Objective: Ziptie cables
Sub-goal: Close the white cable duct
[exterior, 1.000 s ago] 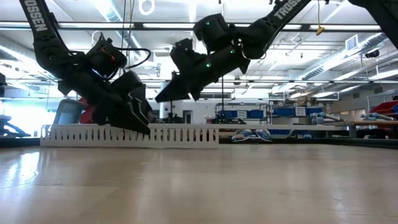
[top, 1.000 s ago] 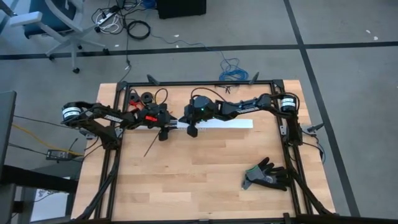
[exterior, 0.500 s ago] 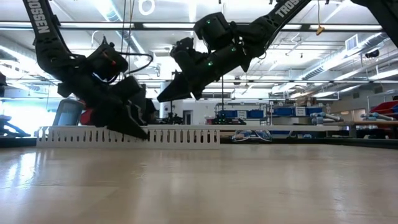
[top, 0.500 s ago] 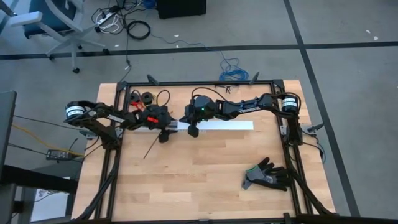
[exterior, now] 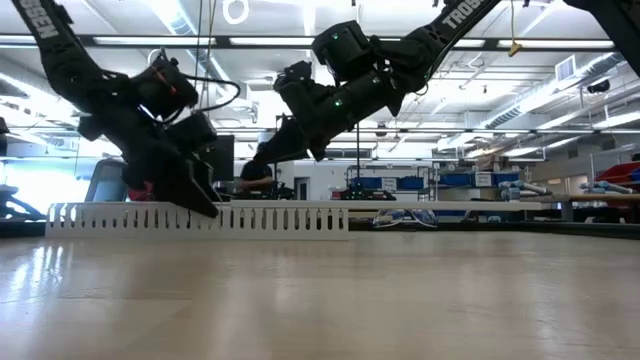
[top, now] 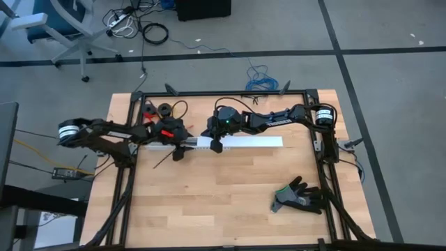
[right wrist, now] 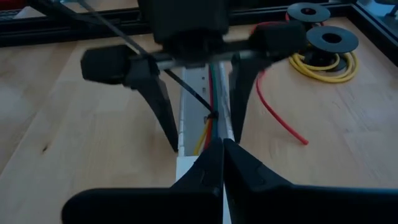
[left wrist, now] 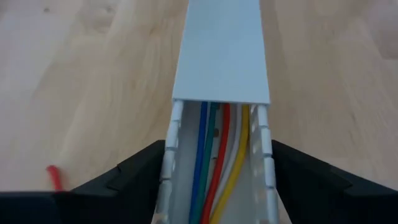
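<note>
A pale wooden worktop (top: 230, 195) fills a black frame, with grey floor, loose cords and a chair base beyond its far edge. Most of the near half lies bare, apart from a black glove (top: 300, 196) near the right rail. A white slotted duct (top: 240, 142) runs crosswise in the far half. The cables (left wrist: 219, 162), blue, green, red, white and yellow, lie inside the duct's uncovered end, running under its lid (left wrist: 222, 53). The left end effector (left wrist: 217, 180) stands open, one finger (left wrist: 124, 180) on each side of the duct walls, apart from the cables between them. The right end effector (right wrist: 222, 155) is closed, its tips just over the duct facing the left one. The ziptie (right wrist: 186, 87), a thin black strap, slants down to the cables there; whether the tips pinch it I cannot tell.
</note>
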